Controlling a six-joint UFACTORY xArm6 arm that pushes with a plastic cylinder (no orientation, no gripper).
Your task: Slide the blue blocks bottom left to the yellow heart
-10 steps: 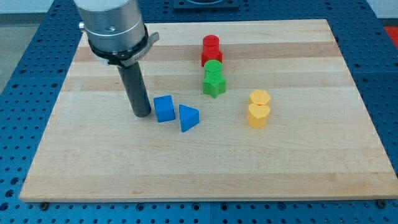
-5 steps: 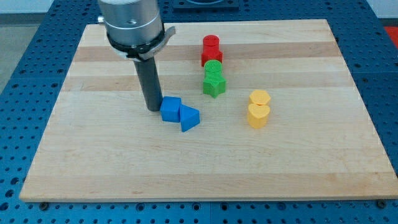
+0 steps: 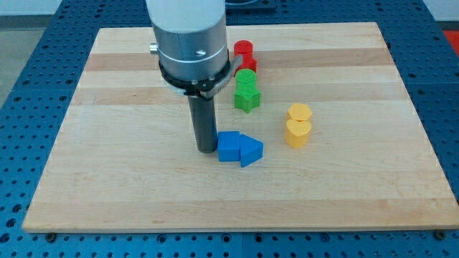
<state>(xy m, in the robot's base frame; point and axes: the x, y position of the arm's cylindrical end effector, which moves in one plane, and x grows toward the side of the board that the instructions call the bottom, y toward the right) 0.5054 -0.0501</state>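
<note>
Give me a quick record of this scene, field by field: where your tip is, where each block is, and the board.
my tip: at the left face of the blue cube
blue cube: touching the blue triangular block on its right
blue triangular block: lower left of the yellow heart
yellow heart: below the other yellow block
green blocks: above centre
red blocks: near the top
board: wooden

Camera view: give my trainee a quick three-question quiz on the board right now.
1. True or false: my tip sits at the view's left of the blue cube.
2. Which block touches the blue cube on its right side in the view? A) green star B) blue triangle C) red cylinder
3. Fill in: the yellow heart lies to the view's ____ of the blue pair.

Key: 1 true. 2 B, the blue triangle. 3 right.
</note>
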